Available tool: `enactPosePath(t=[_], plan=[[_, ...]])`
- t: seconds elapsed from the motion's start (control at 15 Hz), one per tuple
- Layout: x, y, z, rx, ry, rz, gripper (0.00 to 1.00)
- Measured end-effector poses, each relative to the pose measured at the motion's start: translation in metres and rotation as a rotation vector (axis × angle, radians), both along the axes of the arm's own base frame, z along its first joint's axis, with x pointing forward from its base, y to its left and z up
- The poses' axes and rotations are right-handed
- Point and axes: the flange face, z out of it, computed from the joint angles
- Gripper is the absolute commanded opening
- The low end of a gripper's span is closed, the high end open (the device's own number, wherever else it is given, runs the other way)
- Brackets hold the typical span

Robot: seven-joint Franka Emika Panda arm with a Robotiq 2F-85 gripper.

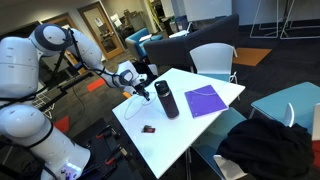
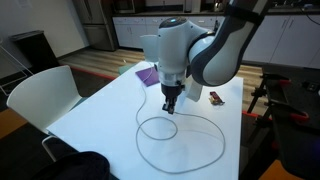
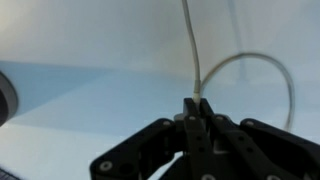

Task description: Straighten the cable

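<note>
Starting at the left of an exterior view, a white chair (image 2: 40, 95) stands beside the white table (image 2: 100, 115). A purple notebook (image 2: 148, 72) lies at the far side of the tabletop. The arm (image 2: 200, 45) comes down at the middle, and the claw (image 2: 170, 104) points straight down at the table. The cable (image 2: 139, 127) lies on the table below it, curled in a small oval inside a wider loop that sweeps off to the right. Further right, near the table's edge, sits a small dark item (image 2: 216, 98).

From the opposite angle, the claw (image 1: 136, 86) is over the table's left part. To its right is a dark bottle (image 1: 167, 100) standing upright, with the notebook (image 1: 205, 100) flat just beside it. A black jacket (image 1: 265, 145) is heaped on a seat at the far right.

In the wrist view, the claw (image 3: 196, 104) has its fingers (image 3: 188, 120) pressed together, pinching the cable (image 3: 190, 40) at the tips. One strand runs straight up from the pinch, and another arcs off to the right and bends back down.
</note>
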Motion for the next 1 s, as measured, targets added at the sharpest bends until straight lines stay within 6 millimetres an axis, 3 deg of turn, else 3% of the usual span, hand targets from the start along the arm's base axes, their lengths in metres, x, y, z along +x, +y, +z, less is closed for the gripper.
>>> enactPosePath(t=[0.33, 0.6, 0.73, 0.8, 1.0], plan=[[-0.041, 0.016, 0.029, 0.117, 0.061, 0.034, 0.02], [-0.056, 0.019, 0.044, 0.330, 0.127, 0.030, 0.02], [-0.061, 0.020, 0.047, 0.429, 0.168, 0.033, 0.02], [-0.063, 0.019, 0.047, 0.464, 0.197, 0.039, 0.07], [-0.068, 0.016, 0.037, 0.506, 0.266, 0.053, 0.07]])
